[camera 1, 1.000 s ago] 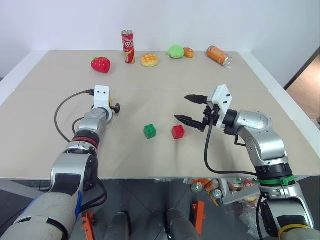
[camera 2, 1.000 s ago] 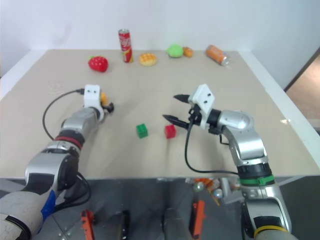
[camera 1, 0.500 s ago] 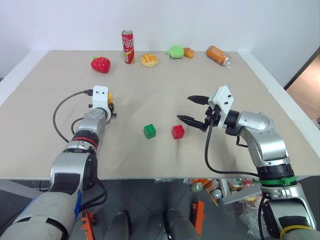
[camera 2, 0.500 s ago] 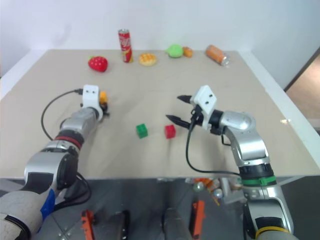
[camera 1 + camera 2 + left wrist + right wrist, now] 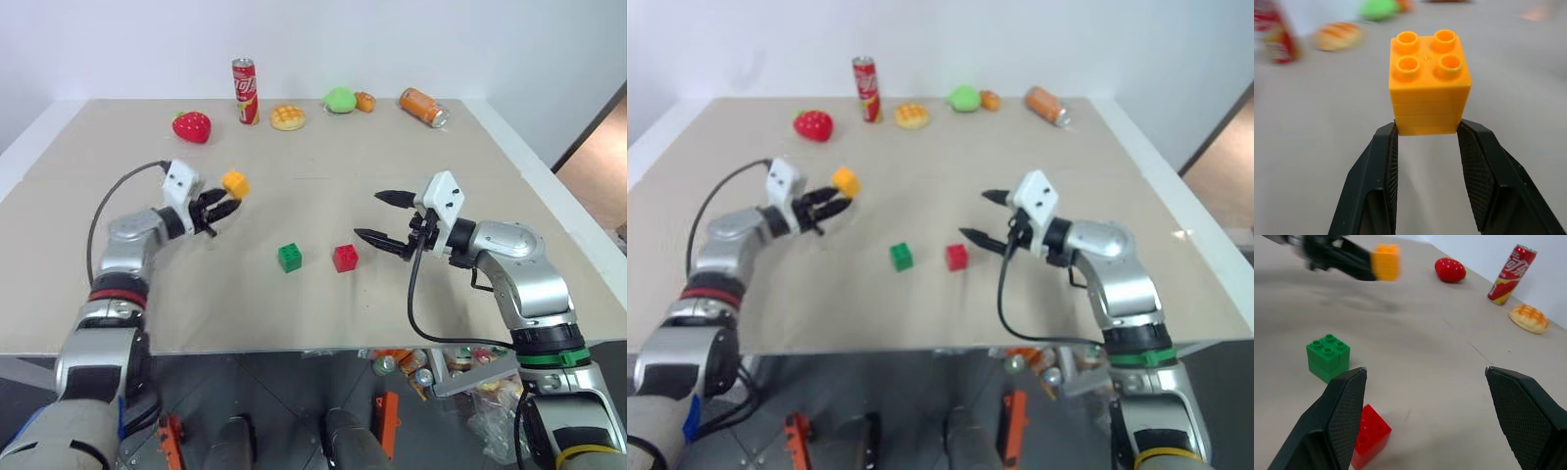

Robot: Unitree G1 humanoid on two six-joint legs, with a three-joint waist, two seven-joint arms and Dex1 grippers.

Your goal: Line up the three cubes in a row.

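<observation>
The yellow-orange cube (image 5: 1429,81) is clamped at its base between the left gripper (image 5: 220,203) fingertips (studs up) and held above the table (image 5: 294,323). The right gripper (image 5: 384,217) fingers are spread wide, with the red cube (image 5: 345,258) just beside the nearer fingertip and the green cube (image 5: 290,257) beyond it.

Blurred red can (image 5: 1273,34) and bun (image 5: 1338,35), far tabletop.

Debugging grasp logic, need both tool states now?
Left tool: shut on the yellow-orange cube, lifted off the table.
Right tool: open, empty.
</observation>
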